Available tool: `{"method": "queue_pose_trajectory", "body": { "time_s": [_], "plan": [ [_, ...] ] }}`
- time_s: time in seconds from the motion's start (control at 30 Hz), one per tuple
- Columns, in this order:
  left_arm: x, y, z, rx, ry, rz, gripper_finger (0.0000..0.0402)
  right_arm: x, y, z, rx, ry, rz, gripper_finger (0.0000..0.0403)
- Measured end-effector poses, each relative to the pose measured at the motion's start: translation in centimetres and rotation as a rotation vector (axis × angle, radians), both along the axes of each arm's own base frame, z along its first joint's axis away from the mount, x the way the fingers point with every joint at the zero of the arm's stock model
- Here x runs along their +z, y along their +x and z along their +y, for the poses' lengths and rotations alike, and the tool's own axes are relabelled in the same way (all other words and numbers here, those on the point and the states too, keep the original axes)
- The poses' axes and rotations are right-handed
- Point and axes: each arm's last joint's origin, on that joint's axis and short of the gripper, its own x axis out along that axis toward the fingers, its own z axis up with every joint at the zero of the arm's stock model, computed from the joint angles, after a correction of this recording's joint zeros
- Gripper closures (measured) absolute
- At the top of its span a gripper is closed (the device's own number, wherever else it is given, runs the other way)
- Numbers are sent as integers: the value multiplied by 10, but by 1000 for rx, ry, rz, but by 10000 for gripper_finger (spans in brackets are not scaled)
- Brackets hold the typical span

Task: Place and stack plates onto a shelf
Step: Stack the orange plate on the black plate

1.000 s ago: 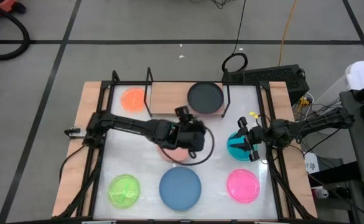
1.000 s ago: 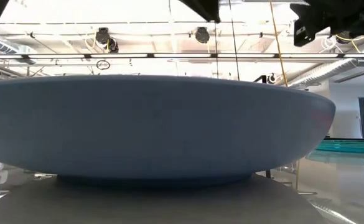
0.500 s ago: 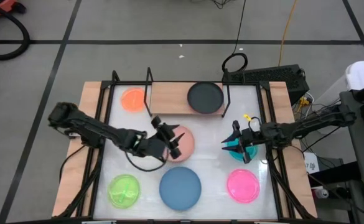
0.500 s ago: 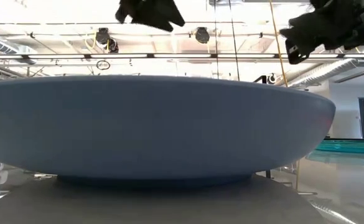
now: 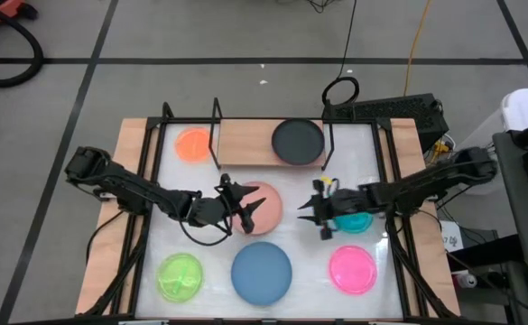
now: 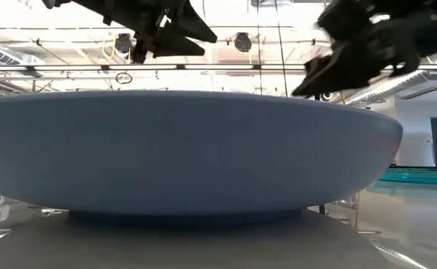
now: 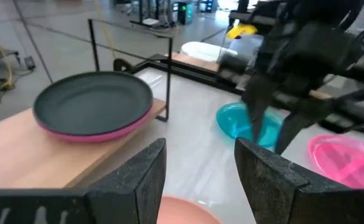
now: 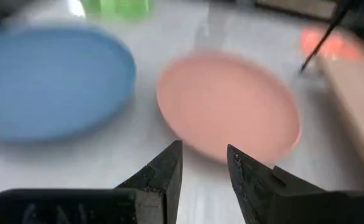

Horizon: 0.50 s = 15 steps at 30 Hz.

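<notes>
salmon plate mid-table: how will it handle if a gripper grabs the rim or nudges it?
The salmon plate looks like thin, shallow plastic, so probably light and stiff. It lies flat on the glossy white table, so a nudge would likely slide it rather than tip it. Its low rim may be slippery.

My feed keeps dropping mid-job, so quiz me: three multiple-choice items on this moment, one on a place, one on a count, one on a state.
1. Where is the round black plastic plate?
A. on the white tabletop
B. on the light-wood shelf, atop a magenta plate
C. in a claw

2. Plates lying directly on the white tabletop?
A. three
B. four
C. six

3. The left claw is:
A. open, empty
B. shut on a plate
C. out of view

B: black plate stacks on magenta plate on shelf.
C: orange, salmon, teal, lime, blue, pink.
A: left claw gapes, empty.
</notes>
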Motion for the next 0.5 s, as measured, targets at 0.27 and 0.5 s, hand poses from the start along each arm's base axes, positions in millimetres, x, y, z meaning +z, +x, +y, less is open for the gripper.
{"method": "queue_pose_trajectory", "body": {
  "time_s": [0.27,0.5],
  "plan": [
    [6,-48,-4,-10,44,-46,206,-18,44,5,130,-232,166,291],
    [-8,-89,5,25,-40,-284,206,-27,60,7,192,-329,171,291]
  ]
}}
